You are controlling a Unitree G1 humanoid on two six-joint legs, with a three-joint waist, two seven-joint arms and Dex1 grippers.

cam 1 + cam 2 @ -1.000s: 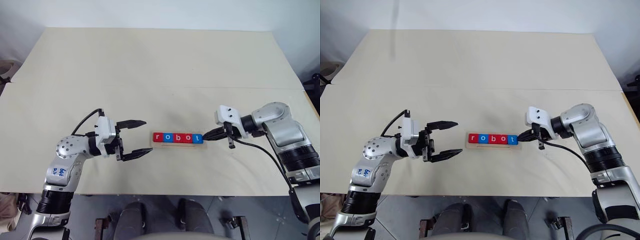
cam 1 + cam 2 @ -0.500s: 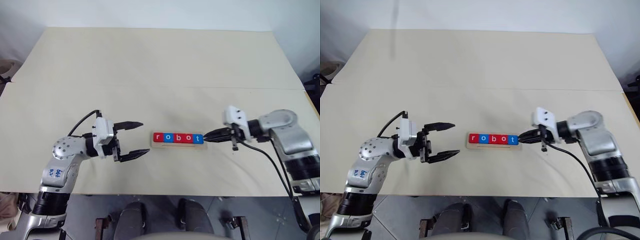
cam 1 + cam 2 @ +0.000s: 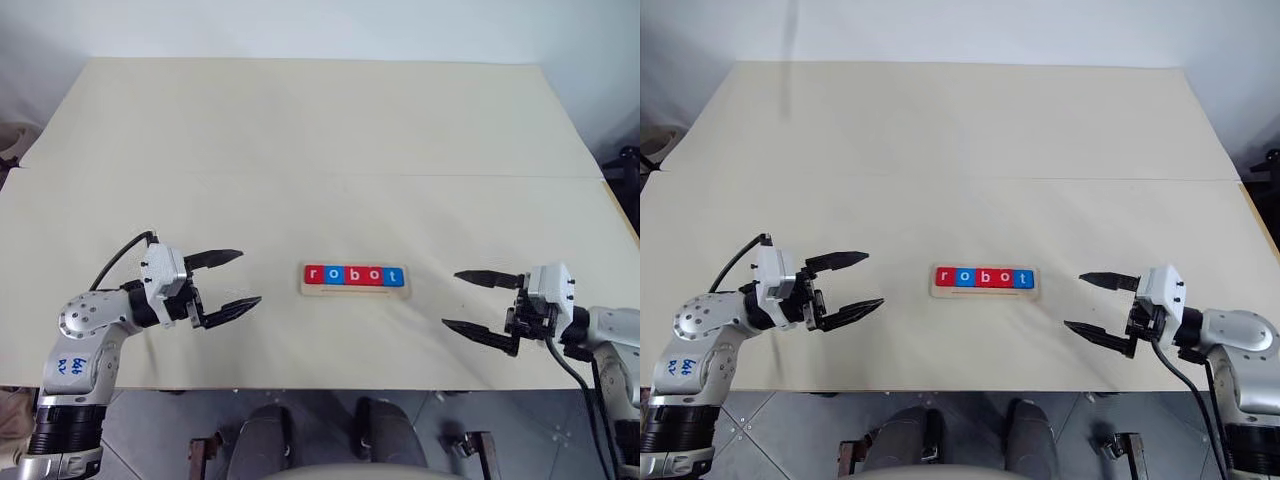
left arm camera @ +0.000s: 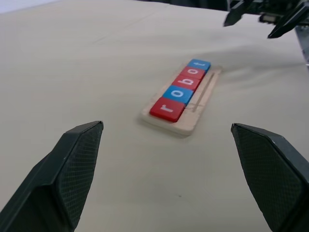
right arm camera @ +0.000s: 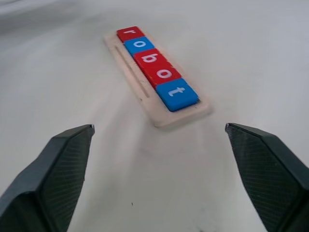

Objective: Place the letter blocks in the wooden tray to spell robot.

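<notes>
Sat in the middle of the pale table: the wooden tray, long side running left to right. Lay in it, side by side and touching: the letter blocks, 5 of them, spelling "robot" from left to right. Went red r, blue o, red b, red o, blue t. Filled the far part of the tray, with a thin bare strip of wood and its narrow groove showing along the near edge.

Hovered well to the left of the tray: the left gripper, its 2 black fingers spread wide, nothing between them, tips aimed right toward the r end. Touched nothing.

Hovered well to the right of the tray: the right gripper, likewise spread wide and empty, tips aimed left toward the t end. Clear gap of bare table between its fingertips and the tray.

Seen from the left wrist: tray and blocks lying between the 2 parted fingers, r block nearest, and the right gripper's dark fingertips beyond the t end. Seen from the right wrist: same row between parted fingers, t block nearest.
</notes>
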